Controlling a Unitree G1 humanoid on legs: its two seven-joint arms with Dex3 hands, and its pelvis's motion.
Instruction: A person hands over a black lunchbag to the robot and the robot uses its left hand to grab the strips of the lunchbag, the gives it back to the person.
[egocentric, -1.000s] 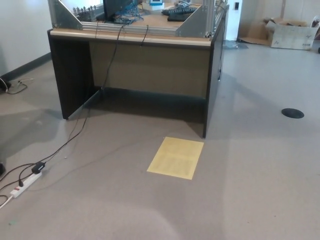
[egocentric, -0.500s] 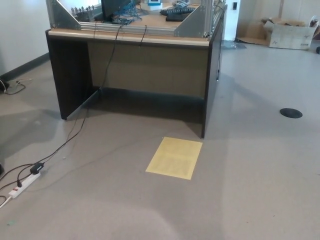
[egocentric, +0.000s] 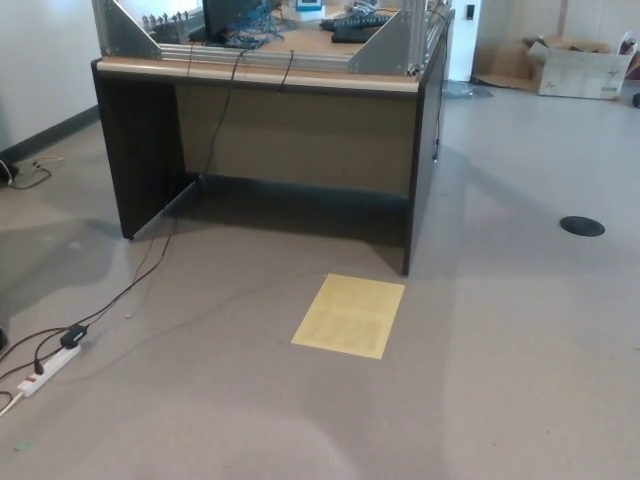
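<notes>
lunchbag: not showing in the head view, so its direction cannot be judged
hands: neither is showing; their state cannot be told
floor (egocentric: 520, 360): lying bare ahead, a yellow sheet (egocentric: 349, 315) resting before the table (egocentric: 270, 75)

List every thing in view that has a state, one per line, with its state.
Desk: upright on the floor, cables hanging over its front edge.
Yellow sheet: flat on the floor, in front of the desk.
Power strip: on the floor, a black plug in it.
Cardboard box: open, on the floor far right.
Floor cover: flat, closed.
Lunchbag, person, both robot hands: not in view.
</notes>
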